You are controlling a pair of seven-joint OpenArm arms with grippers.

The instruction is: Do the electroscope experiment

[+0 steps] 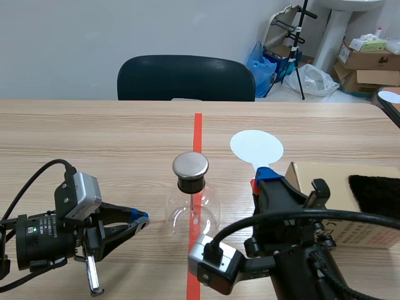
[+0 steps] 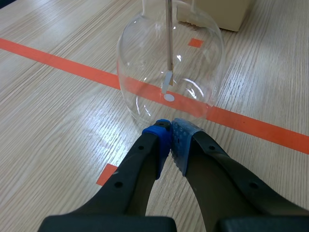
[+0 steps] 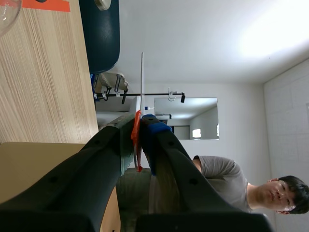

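Observation:
The electroscope, a round glass flask [image 1: 192, 209] with a black neck and a metal cap [image 1: 190, 165], stands on the red tape line at the table's middle. Inside the flask [image 2: 145, 63] a thin rod [image 2: 169, 38] ends in a small pale leaf [image 2: 167, 83]. My left gripper [image 1: 140, 217] is shut on nothing; its tips [image 2: 170, 126] sit just short of the glass. My right gripper [image 1: 262, 178] is shut on the red handle [image 3: 136, 140] of a white round disc [image 1: 256, 146], held flat to the right of the flask and seen edge-on [image 3: 142, 77] in the right wrist view.
A cardboard box [image 1: 350, 200] with a black cloth [image 1: 375, 194] on it lies at the right, close to my right arm. A dark chair [image 1: 185, 78] stands behind the far table edge. A person [image 3: 231, 183] shows in the right wrist view's background.

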